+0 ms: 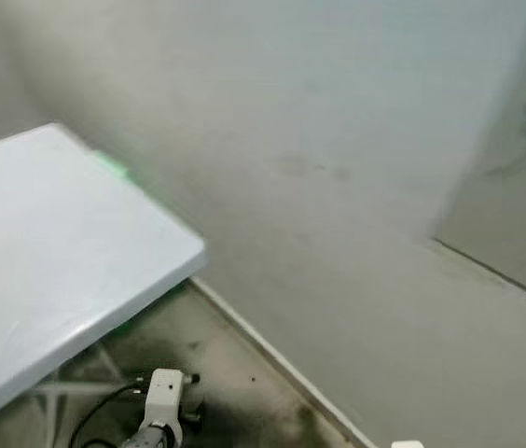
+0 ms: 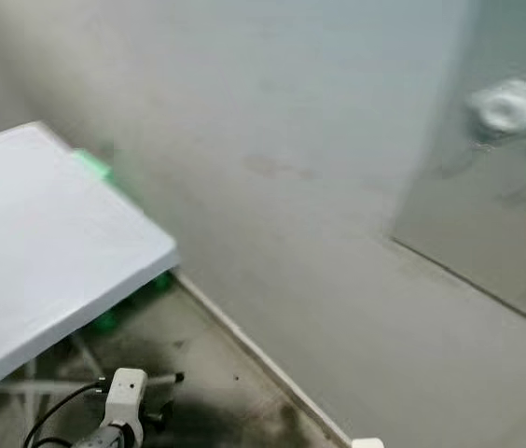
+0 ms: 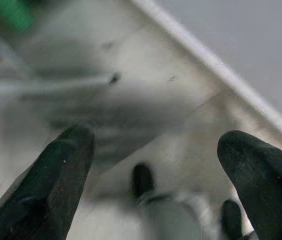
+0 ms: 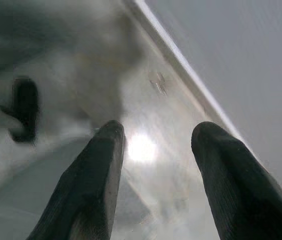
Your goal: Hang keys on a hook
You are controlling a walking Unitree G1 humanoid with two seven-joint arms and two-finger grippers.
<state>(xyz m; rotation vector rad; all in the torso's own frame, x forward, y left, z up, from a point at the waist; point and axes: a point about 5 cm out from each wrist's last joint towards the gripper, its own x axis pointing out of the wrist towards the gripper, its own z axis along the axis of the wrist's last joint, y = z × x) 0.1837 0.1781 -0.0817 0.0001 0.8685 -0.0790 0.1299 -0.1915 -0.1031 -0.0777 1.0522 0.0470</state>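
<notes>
Keys were only partly in view at this moment, on the white tabletop at the picture's left edge, and no hook was to be made out; the head views were smeared with motion blur, so the step in hand looked like walking or turning, not yet any hanging.

Nearest the robot, the left pincer pointed down at the grey floor with its two black fingers spread wide and nothing between them. The right pincer likewise stood wide and empty over the same floor, close to the pale baseboard. In the head views the left arm hung low beside a white tabletop whose underside showed green fittings.

Beyond that ran a plain grey wall, and at the right a glossy panel, perhaps a door or mirror, bearing a blurred pale shape (a handle or a fixture, I could not tell which).

To do this step well, my judgement was that the robot should steady its head before choosing a target, since blur hid small things. It should also keep the arms tucked clear of the tabletop edge while turning, and settle where the keys lay before reaching.
</notes>
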